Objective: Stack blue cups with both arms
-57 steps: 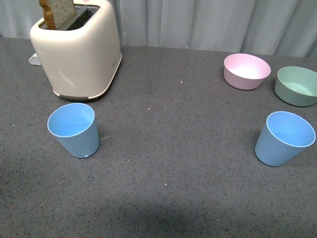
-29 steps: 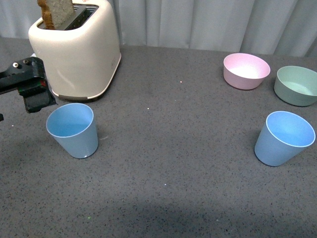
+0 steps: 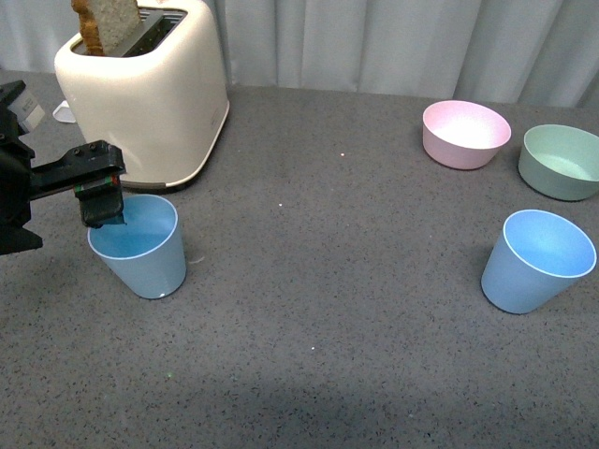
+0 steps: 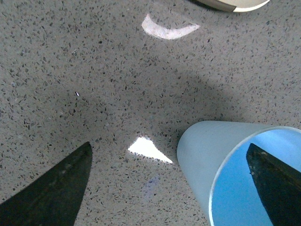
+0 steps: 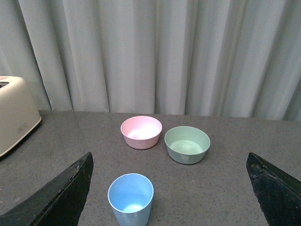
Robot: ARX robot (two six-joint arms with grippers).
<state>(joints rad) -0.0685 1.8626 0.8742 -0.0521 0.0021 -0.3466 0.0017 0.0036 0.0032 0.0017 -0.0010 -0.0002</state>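
Two light blue cups stand upright on the grey table, the left cup (image 3: 140,248) in front of the toaster and the right cup (image 3: 538,262) near the bowls. My left gripper (image 3: 61,224) is open at the left cup's far-left rim. In the left wrist view, one finger (image 4: 275,186) sits inside the cup (image 4: 211,160), the other finger (image 4: 59,190) outside over the table, so the cup's wall lies between them. My right gripper (image 5: 169,195) is open and out of the front view; it hangs back from the right cup (image 5: 130,195), well above the table.
A cream toaster (image 3: 145,94) with a bread slice (image 3: 108,23) stands at the back left, just behind the left cup. A pink bowl (image 3: 466,134) and a green bowl (image 3: 562,161) sit at the back right behind the right cup. A grey curtain closes the back.
My left arm has come in from the left edge and moved right to the left cup, its finger now over the cup's mouth. Neither cup has moved.
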